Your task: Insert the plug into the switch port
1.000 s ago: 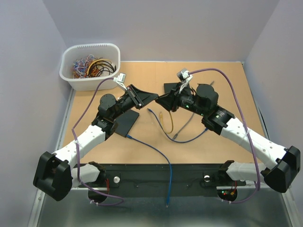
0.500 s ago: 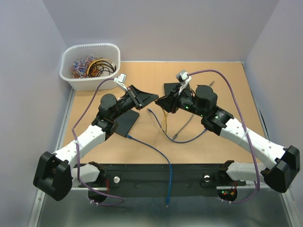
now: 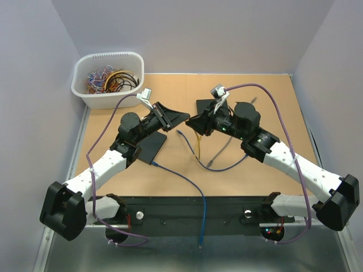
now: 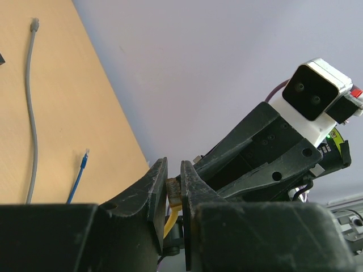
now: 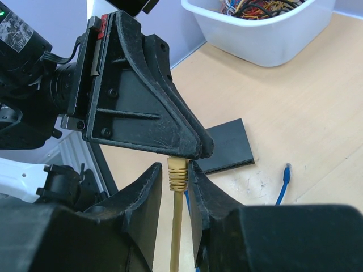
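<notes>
The right gripper [image 5: 174, 166] is part open around the ribbed boot of the plug [image 5: 177, 174], whose yellow cable [image 5: 175, 238] is seen hanging straight down between the fingers. Directly ahead, the left gripper [image 4: 173, 164] is met tip to tip; its fingers are drawn close together, and the plug's front end is seen pinched between them in the left wrist view. Both grippers are held above the table [image 3: 255, 85]. Below and beyond the left gripper a flat black box [image 5: 227, 148] is laid on the table. To the right of it a blue cable [image 5: 282, 184] is seen. Farther off, behind the left gripper, a white bin [image 3: 108, 79] of wires is placed.
</notes>
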